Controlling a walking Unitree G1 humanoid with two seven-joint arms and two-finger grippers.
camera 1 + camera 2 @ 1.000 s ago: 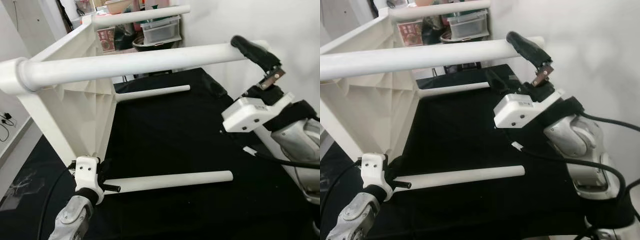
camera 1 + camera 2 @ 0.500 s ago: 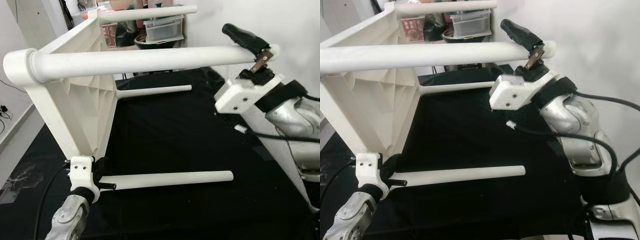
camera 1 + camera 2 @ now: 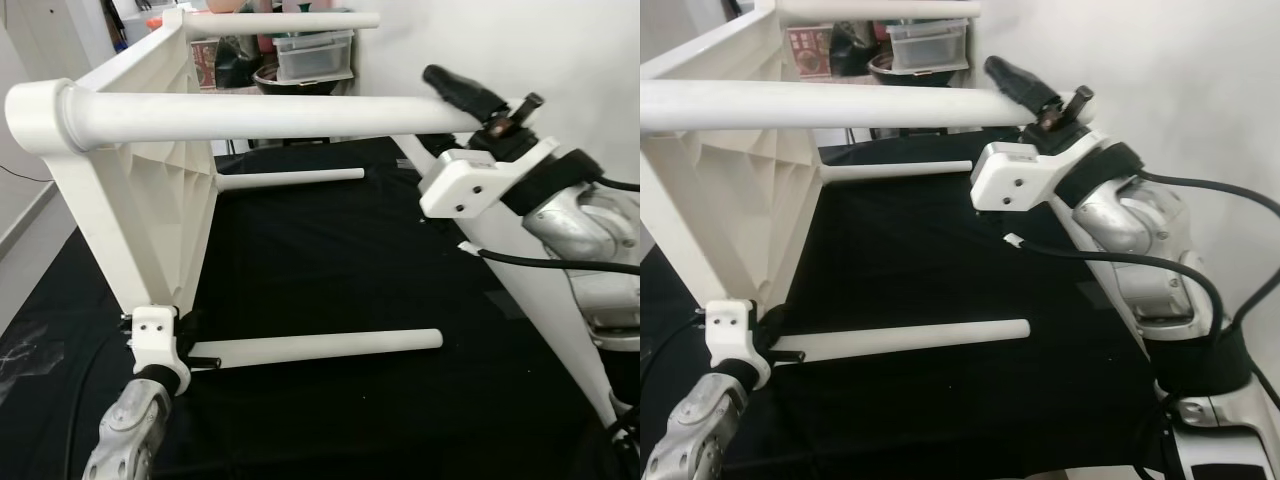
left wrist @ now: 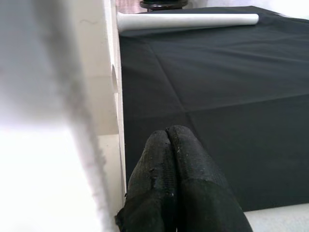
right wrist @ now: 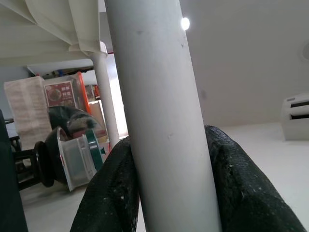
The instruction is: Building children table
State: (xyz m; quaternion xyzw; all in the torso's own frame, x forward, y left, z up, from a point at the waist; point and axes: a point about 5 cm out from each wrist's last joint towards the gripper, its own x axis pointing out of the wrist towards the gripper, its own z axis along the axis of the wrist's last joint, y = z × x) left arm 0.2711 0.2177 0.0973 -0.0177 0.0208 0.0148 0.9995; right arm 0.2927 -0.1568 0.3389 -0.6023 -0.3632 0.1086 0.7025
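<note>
- White plastic everywhere: the children's table lies tipped on its side on the black cloth, its ribbed underside facing the right arm's side and its four round legs sticking out sideways.
- Right hand is up high, its black fingers clamped around the near upper leg, close to that leg's free end; the wrist view shows the pole squeezed between both pads.
- Left hand is down low, fingers pressed together with nothing between them, tucked against the table's bottom corner right where the near lower leg meets the top.
- That lower leg runs along the cloth away from the left hand, toward the right arm's side.
- Beyond the left hand, the far lower leg lies just above the cloth; the far upper leg sits above and beyond the right hand.
- Past the table, behind both hands, there's clutter: a clear storage box and a dark bowl.
</note>
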